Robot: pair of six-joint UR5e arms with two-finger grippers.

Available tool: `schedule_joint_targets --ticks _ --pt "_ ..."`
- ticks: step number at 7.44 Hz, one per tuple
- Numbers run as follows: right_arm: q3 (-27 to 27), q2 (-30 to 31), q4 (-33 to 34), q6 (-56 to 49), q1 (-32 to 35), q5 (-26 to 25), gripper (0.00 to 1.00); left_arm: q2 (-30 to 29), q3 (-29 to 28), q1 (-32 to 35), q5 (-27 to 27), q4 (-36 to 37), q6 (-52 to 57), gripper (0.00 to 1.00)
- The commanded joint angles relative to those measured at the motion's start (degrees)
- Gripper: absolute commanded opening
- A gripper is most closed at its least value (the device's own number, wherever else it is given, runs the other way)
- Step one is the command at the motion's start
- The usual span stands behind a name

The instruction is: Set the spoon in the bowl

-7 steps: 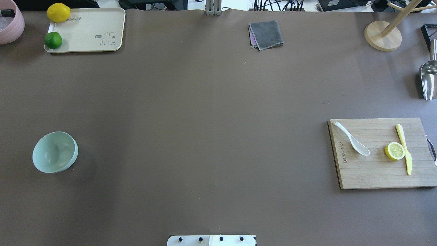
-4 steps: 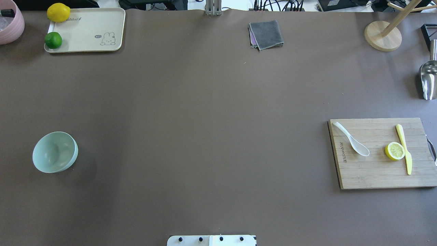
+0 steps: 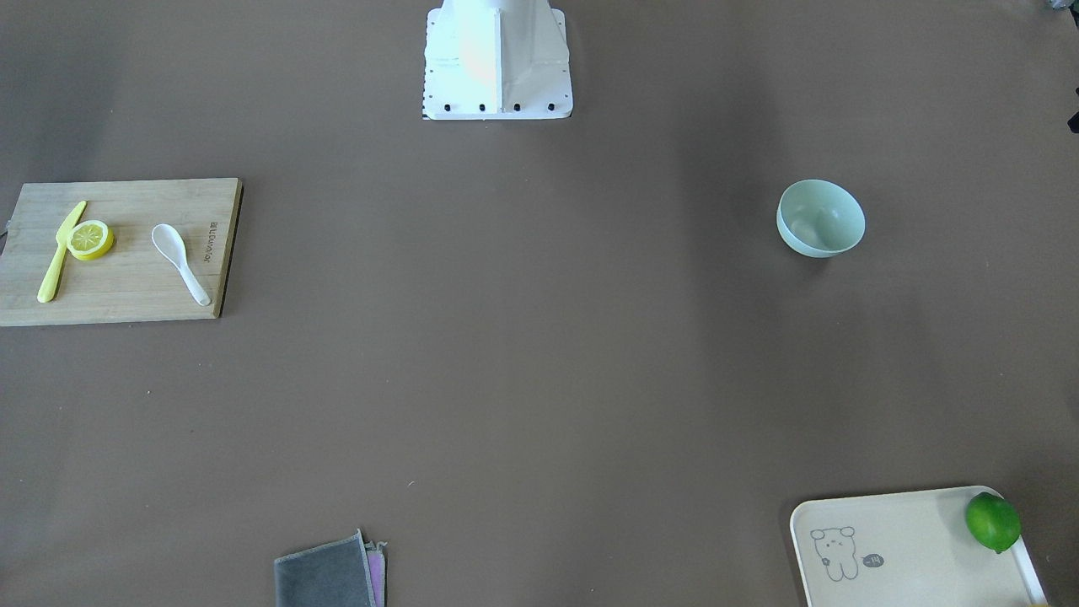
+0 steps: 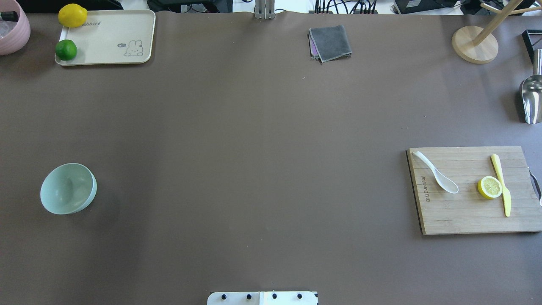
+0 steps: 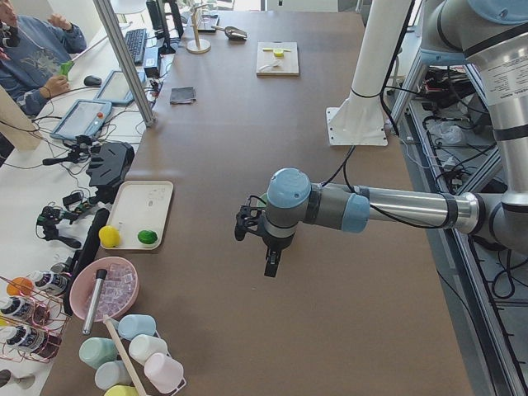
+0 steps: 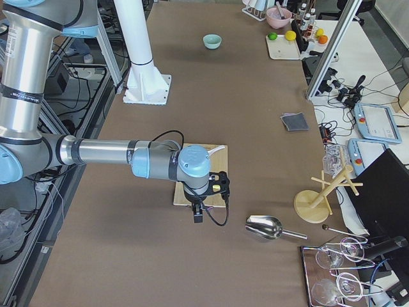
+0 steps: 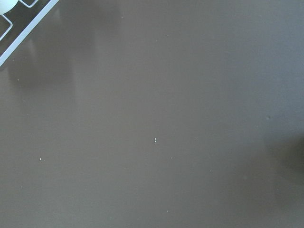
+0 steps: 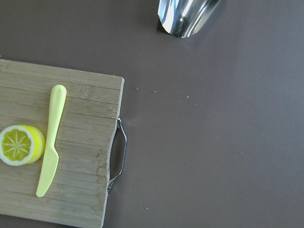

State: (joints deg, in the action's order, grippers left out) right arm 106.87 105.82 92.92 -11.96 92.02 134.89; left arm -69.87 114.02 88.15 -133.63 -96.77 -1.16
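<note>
spoon (image 4: 436,171) is lying on the cutting board (image 4: 461,216) at the table's (image 4: 254,148) right side, beside the lemon half (image 4: 490,187) | bowl (image 4: 67,188) is sitting well apart, far left | left hand (image 5: 271,264) is hovering over bare table, right hand (image 6: 197,215) is hanging by the board's handle end | we are not managing to tell whether either hand is spread or pressed together

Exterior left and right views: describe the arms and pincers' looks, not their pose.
Both arms match: silver tubes, grey joints with pale-blue round caps. The left arm ends in a black left pincer; the right arm in a black right pincer, with a black cable arching over its wrist.
</note>
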Motion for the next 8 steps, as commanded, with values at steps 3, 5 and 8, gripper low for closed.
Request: schedule_joint_targets --ticks 3,5,8 --pt "0.2 0.0 0.0 0.0 0.0 0.0 1.0 0.1 0.0 0.0 0.1 0.0 -0.1 0.98" --pt "0.9 0.0 0.0 0.1 0.0 0.0 1.0 0.1 -0.1 0.0 0.1 0.0 -0.1 0.98" --pt "1.2 0.0 0.0 0.3 0.0 2.9 1.0 0.1 0.0 0.0 0.0 0.0 -0.1 0.98"
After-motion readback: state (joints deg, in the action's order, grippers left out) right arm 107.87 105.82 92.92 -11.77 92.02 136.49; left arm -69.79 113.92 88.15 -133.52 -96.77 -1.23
